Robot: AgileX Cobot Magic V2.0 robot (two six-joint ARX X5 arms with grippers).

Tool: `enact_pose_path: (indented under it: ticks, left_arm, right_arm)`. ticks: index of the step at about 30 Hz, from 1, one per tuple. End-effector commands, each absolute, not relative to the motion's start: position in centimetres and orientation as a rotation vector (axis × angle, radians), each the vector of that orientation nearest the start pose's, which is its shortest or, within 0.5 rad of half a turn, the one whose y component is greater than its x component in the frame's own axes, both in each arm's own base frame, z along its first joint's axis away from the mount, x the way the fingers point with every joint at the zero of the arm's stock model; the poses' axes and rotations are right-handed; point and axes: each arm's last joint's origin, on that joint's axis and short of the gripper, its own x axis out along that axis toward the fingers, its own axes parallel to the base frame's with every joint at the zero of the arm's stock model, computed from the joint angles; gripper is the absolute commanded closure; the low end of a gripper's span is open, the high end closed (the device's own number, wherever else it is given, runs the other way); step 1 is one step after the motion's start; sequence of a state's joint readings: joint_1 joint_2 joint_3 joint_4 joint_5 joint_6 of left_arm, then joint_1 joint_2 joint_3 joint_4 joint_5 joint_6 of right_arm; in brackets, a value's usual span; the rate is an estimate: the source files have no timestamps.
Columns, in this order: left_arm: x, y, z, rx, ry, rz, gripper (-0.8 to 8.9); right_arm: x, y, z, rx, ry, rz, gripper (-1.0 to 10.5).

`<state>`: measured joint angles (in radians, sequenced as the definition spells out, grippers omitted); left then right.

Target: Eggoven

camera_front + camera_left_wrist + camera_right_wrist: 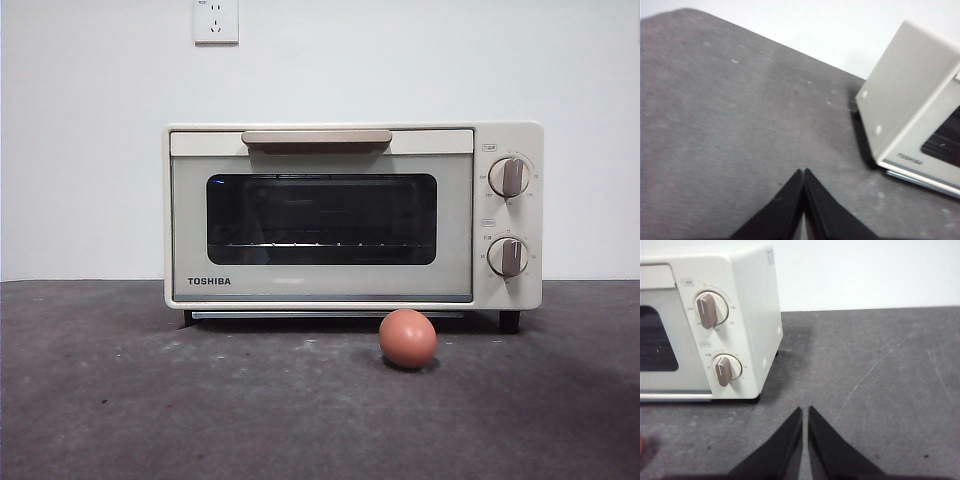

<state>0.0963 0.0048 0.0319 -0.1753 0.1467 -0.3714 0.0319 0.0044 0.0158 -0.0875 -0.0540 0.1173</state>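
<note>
A cream TOSHIBA toaster oven [320, 215] stands on the dark grey table with its door closed, its beige handle [316, 137] along the top and two knobs [508, 177] at the right. A small reddish-brown egg [407, 338] lies on the table just in front of the oven, right of its middle. My left gripper [803, 172] is shut and empty, over bare table beside the oven's side wall [905, 95]. My right gripper [805, 410] is shut and empty, near the oven's knob end [725, 320]. Neither gripper shows in the front view.
A white wall with a power socket [216, 20] stands behind the oven. The grey table [150, 400] stretches to both sides and in front of the oven.
</note>
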Motion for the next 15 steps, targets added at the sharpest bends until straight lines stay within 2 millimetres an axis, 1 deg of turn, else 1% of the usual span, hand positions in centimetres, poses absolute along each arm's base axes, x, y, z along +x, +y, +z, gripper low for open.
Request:
enact_pose_path:
  ticks: [1, 4, 7, 11, 15]
  left_arm:
    - [9.4, 0.4, 15.7, -0.467, 0.175, -0.050, 8.06]
    - [9.2, 0.2, 16.9, -0.505, 0.163, -0.096, 8.06]
    - [8.8, 0.1, 18.0, -0.515, 0.172, -0.122, 8.06]
    - [8.5, -0.1, 19.9, -0.522, 0.216, -0.168, 8.06]
    - [8.5, -0.3, 22.5, -0.507, 0.254, -0.251, 8.06]
  right_arm:
    - [9.6, 0.5, 16.3, 0.253, 0.079, 0.095, 9.4]
    - [9.4, 0.6, 17.2, 0.325, 0.067, 0.121, 9.4]
    - [9.0, 0.7, 18.7, 0.350, 0.043, 0.172, 9.4]
    - [8.6, 0.7, 21.2, 0.357, 0.074, 0.176, 9.4]
    - [8.5, 0.8, 24.2, 0.353, 0.140, 0.192, 9.4]
